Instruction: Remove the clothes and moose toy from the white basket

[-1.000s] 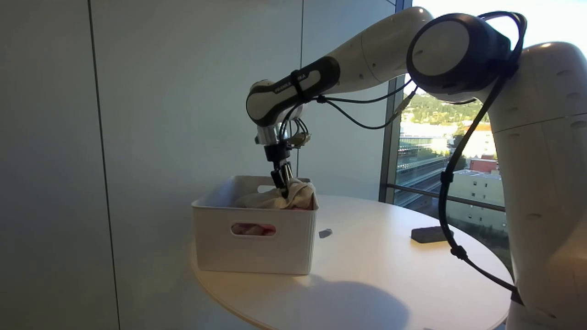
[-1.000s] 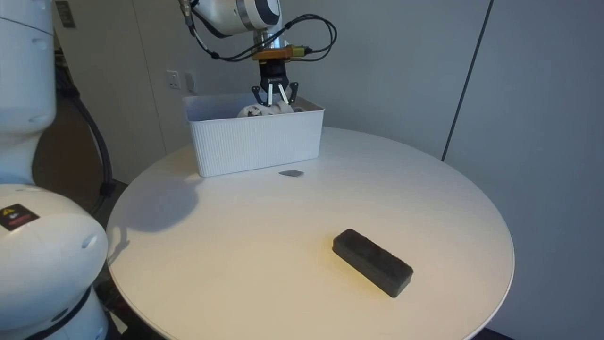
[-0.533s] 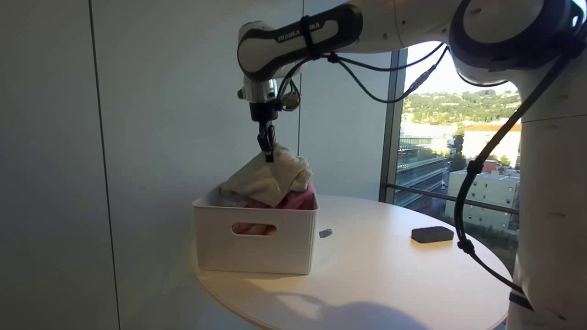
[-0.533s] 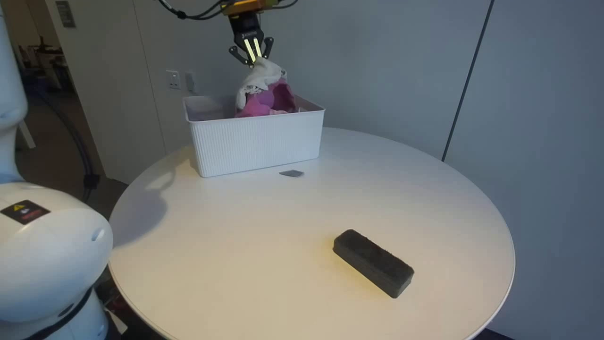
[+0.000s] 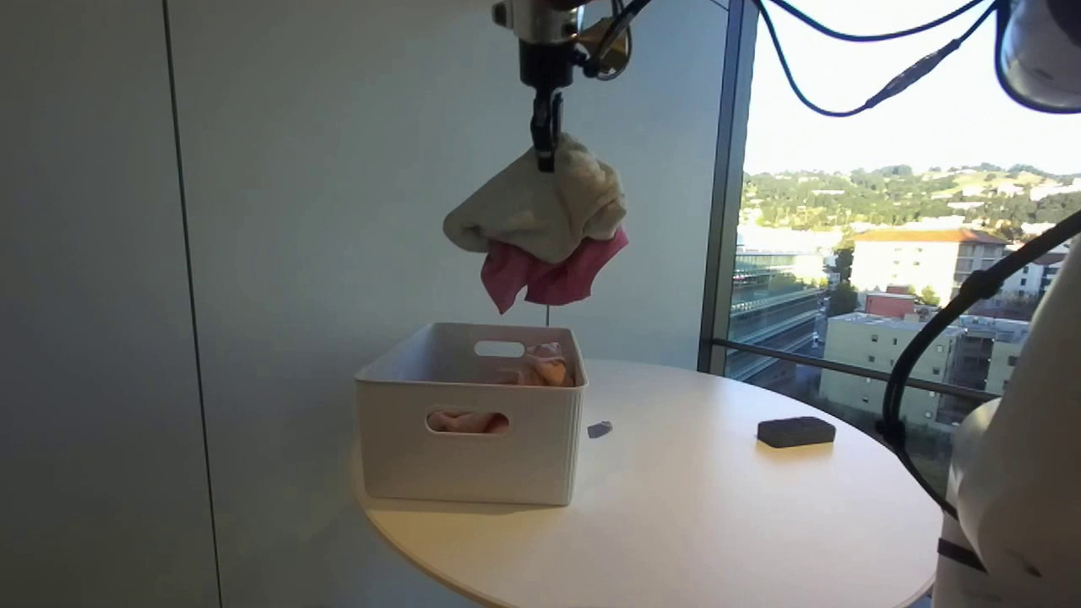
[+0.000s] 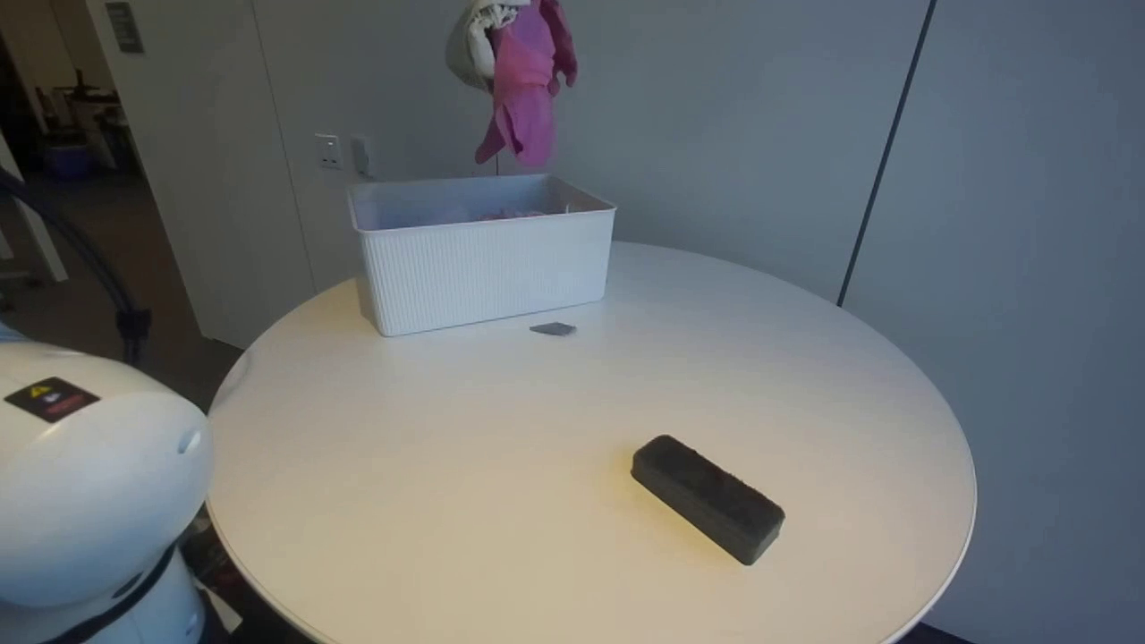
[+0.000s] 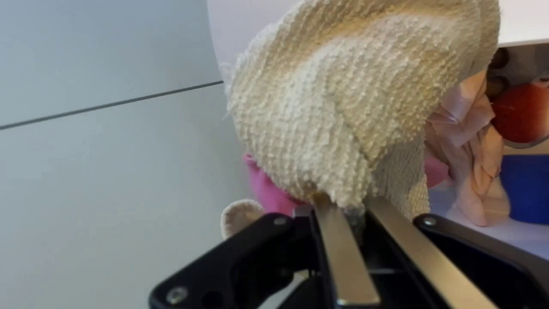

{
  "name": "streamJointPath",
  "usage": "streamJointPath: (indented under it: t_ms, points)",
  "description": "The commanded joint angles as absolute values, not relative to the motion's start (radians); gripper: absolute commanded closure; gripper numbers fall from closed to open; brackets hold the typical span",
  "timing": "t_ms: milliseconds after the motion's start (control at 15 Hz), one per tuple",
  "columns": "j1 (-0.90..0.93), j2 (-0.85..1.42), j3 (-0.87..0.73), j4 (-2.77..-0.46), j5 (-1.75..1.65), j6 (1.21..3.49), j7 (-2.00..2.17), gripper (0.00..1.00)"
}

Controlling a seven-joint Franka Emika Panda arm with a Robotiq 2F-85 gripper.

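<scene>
My gripper [image 5: 545, 160] is shut on a cream cloth [image 5: 540, 203], held well above the white basket [image 5: 469, 473]. In the wrist view the cloth [image 7: 343, 98] bunches between the fingertips [image 7: 345, 206]. A pink cloth [image 5: 553, 279] hangs below the cream one. It also hangs above the basket [image 6: 487, 282] in an exterior view [image 6: 526, 98], where the gripper is out of view. A peach cloth [image 5: 545, 365] lies inside the basket; it shows in the wrist view [image 7: 467, 150] too. I cannot make out the moose toy.
In the wrist view a red round thing [image 7: 521, 113] and a blue thing [image 7: 525, 189] lie beside the peach cloth. On the round table [image 6: 429, 465] lie a dark block [image 6: 707, 498] and a small grey scrap [image 6: 554, 328]. A wall and window stand behind.
My gripper has risen from inside the basket, lifting the cream cloth and the pink cloth clear of the rim. The peach cloth inside is now uncovered. The basket has not moved.
</scene>
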State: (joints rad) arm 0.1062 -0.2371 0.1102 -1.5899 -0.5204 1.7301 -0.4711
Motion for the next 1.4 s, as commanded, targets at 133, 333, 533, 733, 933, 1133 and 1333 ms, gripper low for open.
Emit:
streamJointPath:
  t_ms: [133, 333, 533, 733, 933, 1133, 1333]
  points:
    - [0.036, -0.497, 0.030, -1.743, -0.557, 1.789, -0.358, 0.93]
    - [-0.030, -0.542, -0.028, -1.909, -0.615, 1.930, -0.236, 0.92]
    - [-0.074, -0.501, -0.055, -2.054, -0.637, 2.096, -0.058, 0.91]
    - [-0.149, -0.382, -0.031, -2.134, -0.704, 2.151, 0.136, 0.91]
    - [-0.190, -0.249, -0.030, -2.160, -0.802, 2.122, 0.332, 0.91]
    - [-0.176, -0.148, -0.064, -2.152, -0.758, 2.064, 0.395, 0.92]
    - [-0.164, -0.110, -0.090, -2.136, -0.655, 2.095, 0.382, 0.50]
